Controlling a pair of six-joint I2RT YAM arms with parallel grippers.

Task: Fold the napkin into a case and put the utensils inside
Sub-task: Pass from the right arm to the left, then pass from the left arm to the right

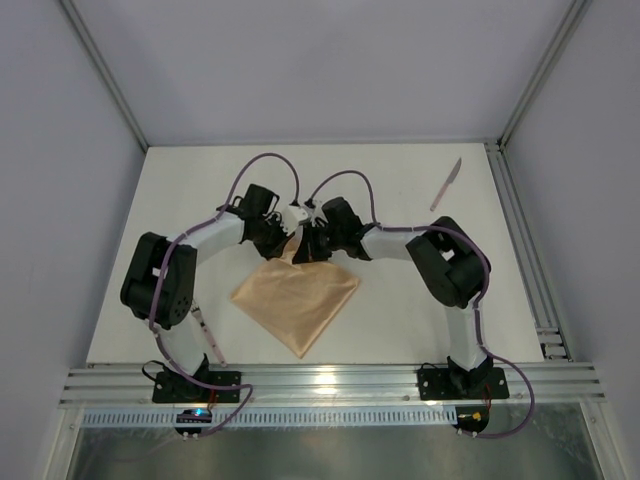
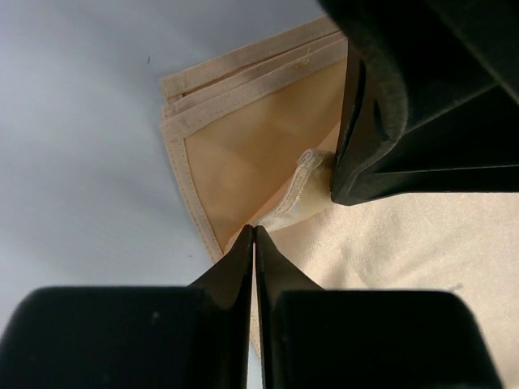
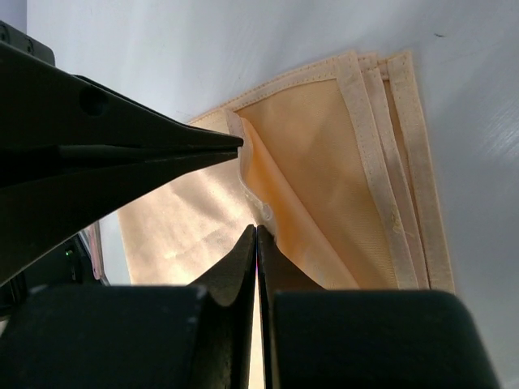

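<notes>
The peach-orange napkin (image 1: 296,300) lies folded as a layered diamond in the middle of the table. Both grippers meet over its far corner. My left gripper (image 1: 293,243) is shut on the hemmed edge of the top layer (image 2: 302,182), which is lifted off the layers below (image 2: 243,154). My right gripper (image 1: 310,245) is shut on the same raised flap (image 3: 272,182) a little further along. Stacked hems (image 3: 381,162) show beside it. The pale knife (image 1: 446,184) lies far right at the back. A slim pink fork (image 1: 210,340) lies by the left arm's base.
Metal frame rails run along the table's right edge (image 1: 525,250) and near edge (image 1: 330,382). Grey walls close off the back and sides. Each arm's elbow (image 1: 160,280) (image 1: 450,262) stands out to its own side of the napkin.
</notes>
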